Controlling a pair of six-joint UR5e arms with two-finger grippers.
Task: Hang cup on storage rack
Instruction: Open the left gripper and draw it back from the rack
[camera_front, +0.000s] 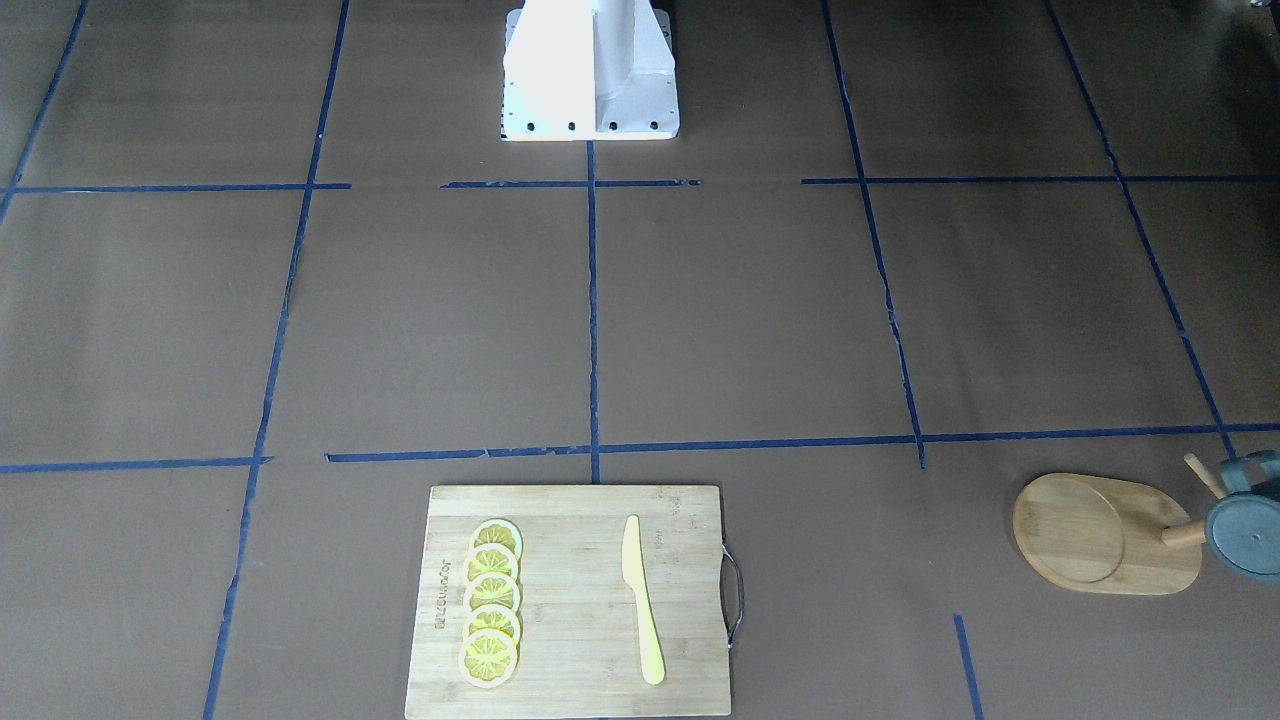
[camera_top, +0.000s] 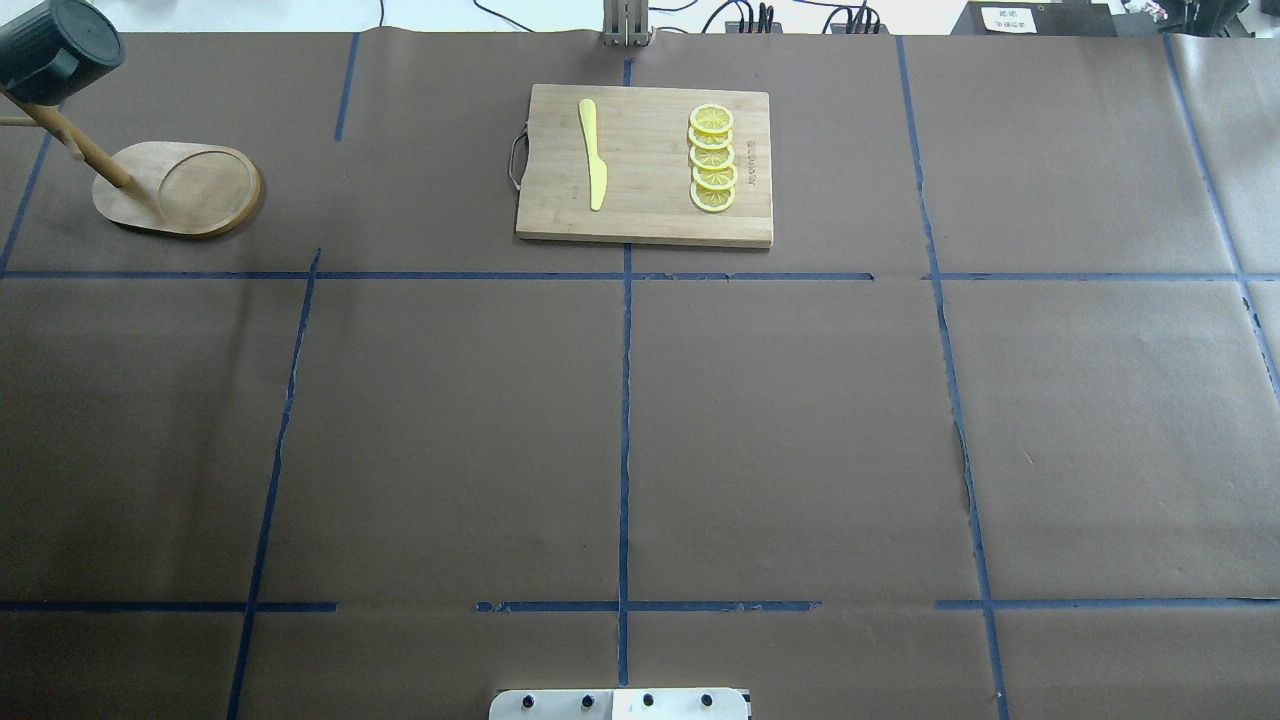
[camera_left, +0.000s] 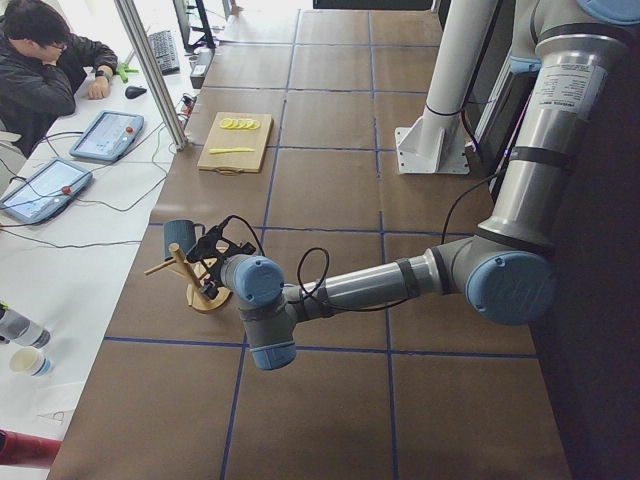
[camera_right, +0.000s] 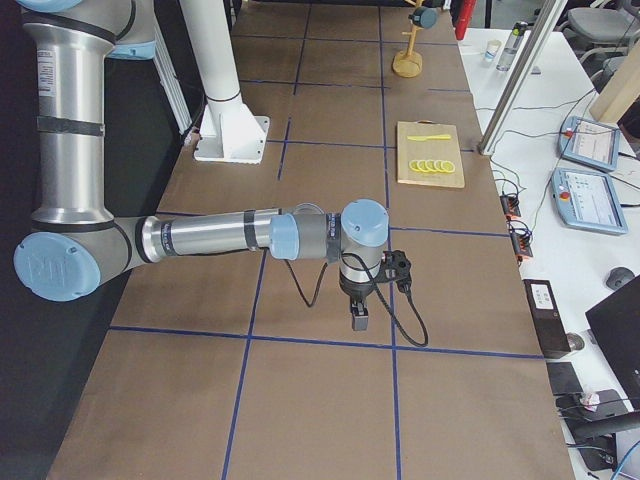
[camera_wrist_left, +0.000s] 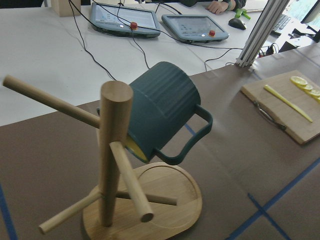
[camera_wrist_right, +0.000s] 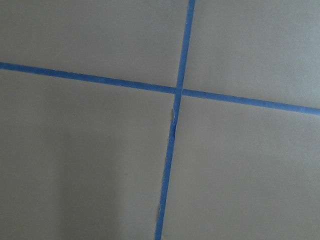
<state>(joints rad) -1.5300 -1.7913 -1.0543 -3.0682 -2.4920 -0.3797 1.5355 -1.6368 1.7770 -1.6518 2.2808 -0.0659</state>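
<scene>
The dark grey-blue ribbed cup (camera_wrist_left: 160, 107) sits tilted on the light wooden storage rack (camera_wrist_left: 112, 150), mouth toward the post and apparently over a peg. Its loop handle hangs free at the lower right. The cup also shows in the front-facing view (camera_front: 1245, 525) and the overhead view (camera_top: 55, 45), above the rack's oval base (camera_top: 180, 190). My left gripper (camera_left: 212, 252) shows only in the exterior left view, close beside the rack; I cannot tell if it is open or shut. My right gripper (camera_right: 358, 322) points down over bare table, far from the rack; I cannot tell its state.
A bamboo cutting board (camera_top: 650, 220) with lemon slices (camera_top: 712, 158) and a yellow knife (camera_top: 592, 155) lies at the table's far middle. Blue tape lines cross the brown table. An operator (camera_left: 45, 60) sits at a side desk with tablets.
</scene>
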